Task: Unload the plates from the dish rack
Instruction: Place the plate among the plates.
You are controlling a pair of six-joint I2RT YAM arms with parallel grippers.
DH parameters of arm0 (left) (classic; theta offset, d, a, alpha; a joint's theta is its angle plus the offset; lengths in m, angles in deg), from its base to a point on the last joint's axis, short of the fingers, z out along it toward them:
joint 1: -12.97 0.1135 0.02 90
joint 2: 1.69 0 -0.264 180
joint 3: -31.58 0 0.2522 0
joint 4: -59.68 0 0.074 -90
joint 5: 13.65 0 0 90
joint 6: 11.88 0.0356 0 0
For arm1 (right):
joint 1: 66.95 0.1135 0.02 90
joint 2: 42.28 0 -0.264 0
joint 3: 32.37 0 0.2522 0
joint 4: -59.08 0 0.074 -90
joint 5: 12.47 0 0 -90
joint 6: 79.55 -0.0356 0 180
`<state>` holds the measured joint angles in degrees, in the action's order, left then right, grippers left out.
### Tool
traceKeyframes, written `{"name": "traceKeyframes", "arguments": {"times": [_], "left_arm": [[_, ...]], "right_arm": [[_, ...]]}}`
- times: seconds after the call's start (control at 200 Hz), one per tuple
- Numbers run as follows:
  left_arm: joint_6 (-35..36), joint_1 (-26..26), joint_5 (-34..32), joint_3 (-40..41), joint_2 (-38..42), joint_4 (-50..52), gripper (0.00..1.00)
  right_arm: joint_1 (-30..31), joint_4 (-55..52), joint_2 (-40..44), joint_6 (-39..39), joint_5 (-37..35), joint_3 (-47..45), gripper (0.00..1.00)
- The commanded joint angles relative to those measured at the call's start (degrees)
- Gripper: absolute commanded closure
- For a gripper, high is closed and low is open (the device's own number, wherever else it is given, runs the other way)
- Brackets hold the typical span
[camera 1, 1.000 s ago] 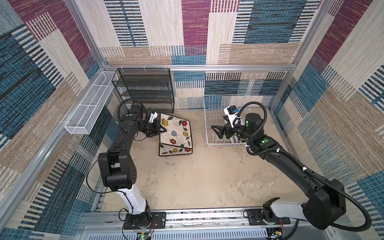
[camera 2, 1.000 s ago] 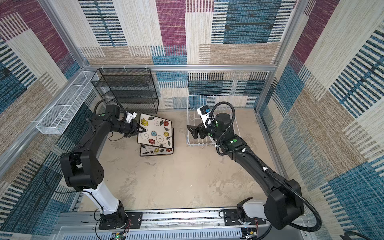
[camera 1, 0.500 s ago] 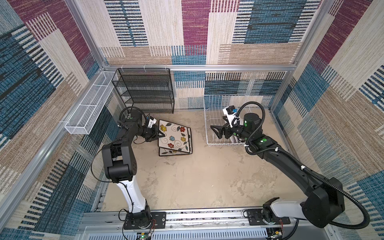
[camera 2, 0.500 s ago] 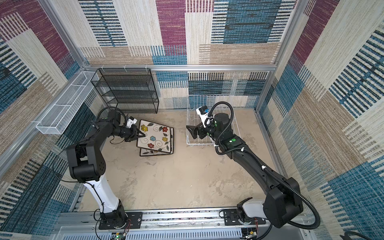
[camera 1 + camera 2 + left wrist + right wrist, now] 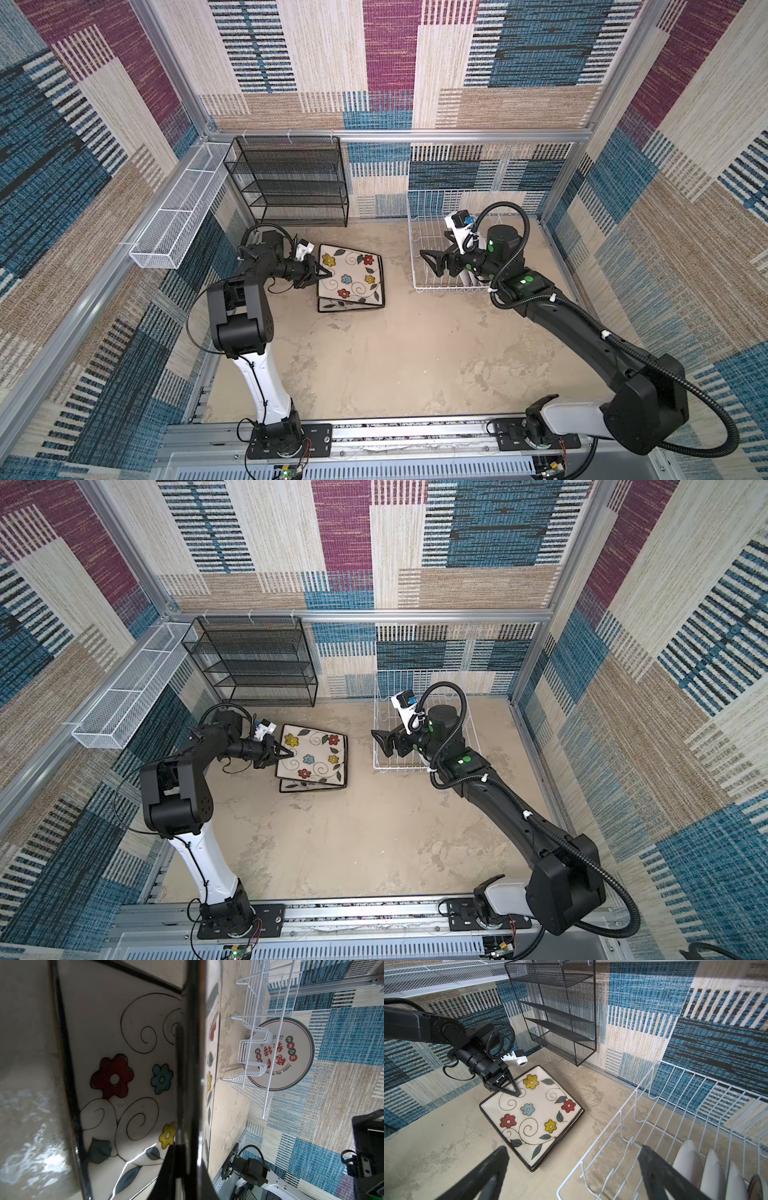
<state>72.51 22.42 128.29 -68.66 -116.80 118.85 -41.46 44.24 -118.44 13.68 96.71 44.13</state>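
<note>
The sandy desk fills the middle of both top views. The white dish rack stands on it at centre right. Some round plates stand upright in the rack's lower right corner. Two square plates lie stacked at centre left, well apart from the rack. The left hand pinches the left edge of the upper plate. The right hand, spread wide, hangs over the rack's left part and holds nothing.
</note>
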Motion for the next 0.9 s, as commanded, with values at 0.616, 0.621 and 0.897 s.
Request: {"name": "traceKeyframes", "arguments": {"times": [0.616, 0.621, 0.897], "left_arm": [[2.1, 0.65, -8.58, -2.13, -5.62, 3.39, 0.92], [2.18, 0.65, -8.6, -2.17, -5.64, 3.43, 0.92], [2.64, 1.38, -11.8, -2.89, -6.34, 4.75, 0.81]], "right_arm": [[0.02, 3.28, 0.4, -0.57, 3.27, 0.86, 0.0], [0.05, 3.28, 0.36, -0.62, 3.29, 0.88, 0.0], [0.04, 3.59, -0.67, -1.18, 3.25, 1.64, 0.0]]}}
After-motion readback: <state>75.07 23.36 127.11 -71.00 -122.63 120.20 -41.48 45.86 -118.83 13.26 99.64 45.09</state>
